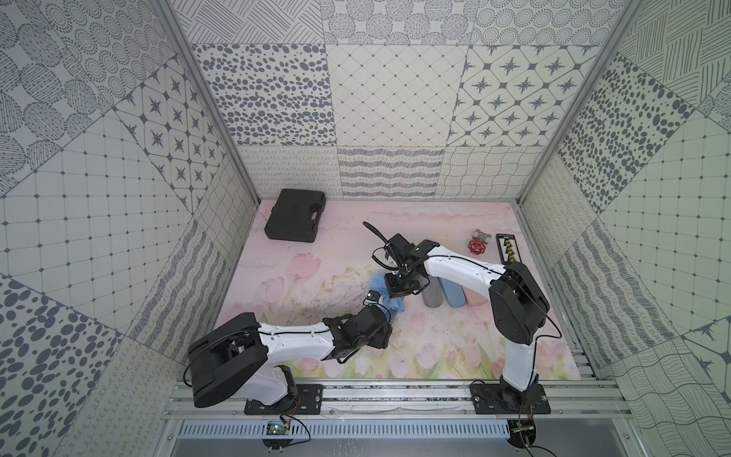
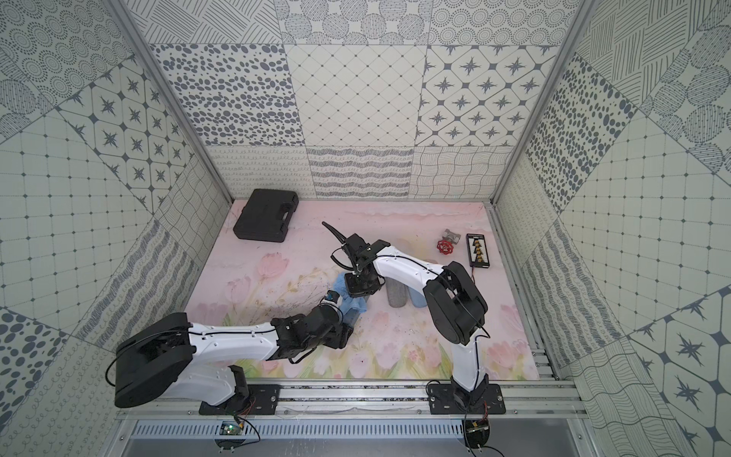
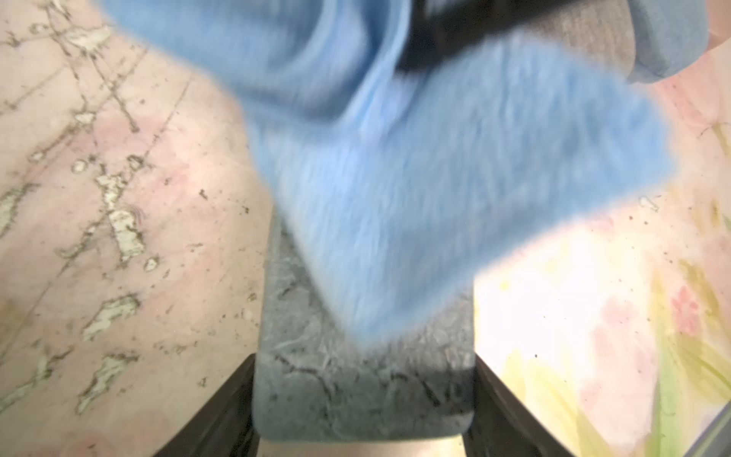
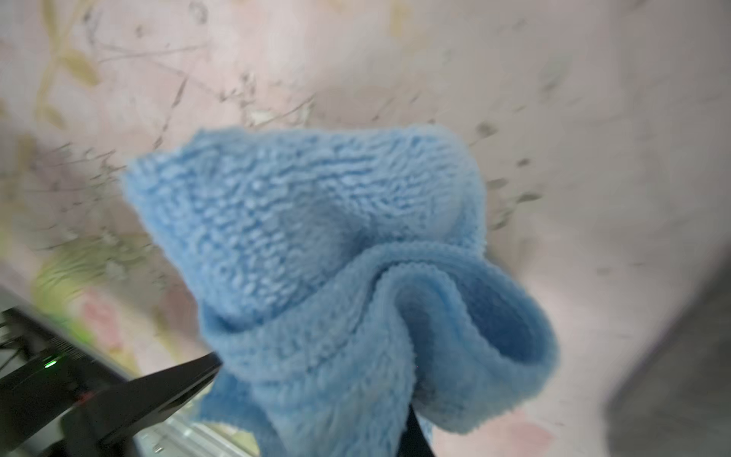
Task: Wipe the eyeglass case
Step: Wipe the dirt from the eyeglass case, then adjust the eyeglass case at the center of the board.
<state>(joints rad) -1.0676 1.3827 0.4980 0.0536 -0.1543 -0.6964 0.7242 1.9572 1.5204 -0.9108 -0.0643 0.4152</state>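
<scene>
One eyeglass case [image 3: 356,399] in left claw [image 3: 364,368], cloth [image 4: 336,257] in right claw [image 4: 312,389]

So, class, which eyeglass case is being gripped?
The marbled case, clamped in the left end effector and partly covered by the cloth. The grey case, blue case and pink case lie ungripped on the mat.

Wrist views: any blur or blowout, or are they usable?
Left wrist: cloth motion-blurred, eyeglass case fairly sharp, mat blown out beside it. Right wrist: cloth in focus, mat behind it smeared. Both top views: sharp, evenly lit.
</scene>
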